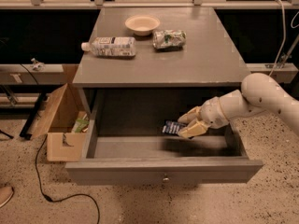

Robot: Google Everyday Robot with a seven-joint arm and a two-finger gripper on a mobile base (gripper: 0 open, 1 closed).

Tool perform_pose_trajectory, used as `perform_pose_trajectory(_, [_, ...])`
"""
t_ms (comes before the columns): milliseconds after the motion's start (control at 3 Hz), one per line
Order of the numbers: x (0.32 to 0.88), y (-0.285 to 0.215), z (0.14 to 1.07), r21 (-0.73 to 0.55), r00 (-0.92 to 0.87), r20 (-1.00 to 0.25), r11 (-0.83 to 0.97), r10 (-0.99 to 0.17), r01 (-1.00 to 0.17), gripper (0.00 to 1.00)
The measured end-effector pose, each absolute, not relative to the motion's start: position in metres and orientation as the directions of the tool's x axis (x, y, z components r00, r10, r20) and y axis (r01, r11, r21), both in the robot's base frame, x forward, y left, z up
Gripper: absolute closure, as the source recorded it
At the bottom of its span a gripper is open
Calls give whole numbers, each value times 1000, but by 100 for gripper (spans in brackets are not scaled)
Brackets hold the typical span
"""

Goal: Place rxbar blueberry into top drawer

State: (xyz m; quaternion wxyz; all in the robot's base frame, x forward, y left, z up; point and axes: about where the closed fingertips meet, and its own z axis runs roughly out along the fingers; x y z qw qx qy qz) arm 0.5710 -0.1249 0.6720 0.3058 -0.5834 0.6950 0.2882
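Observation:
The top drawer (159, 171) is pulled open, with a small round knob on its front panel. My gripper (188, 123) reaches in from the right over the drawer's inside and is letting go of the rxbar blueberry (172, 127), a small dark blue bar with pale lettering. The bar sticks out to the left of the fingers and lies on the drawer floor, right of the middle.
On the tabletop (215, 55) lie a plastic bottle (111, 46) on its side, a pale bowl (142, 24) and a shiny green-and-white snack bag (168, 38). An open cardboard box (60, 120) stands on the floor at the left, with a black cable (42, 181) beside it.

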Motion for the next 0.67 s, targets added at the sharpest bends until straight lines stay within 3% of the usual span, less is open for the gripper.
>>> perform_pose_trajectory(333, [577,-125,663,48,-143,-761,165,-633,-985,11])
perform_pose_trajectory(667, [581,-128,660,52,-149,-763,171,-629,-984,0])
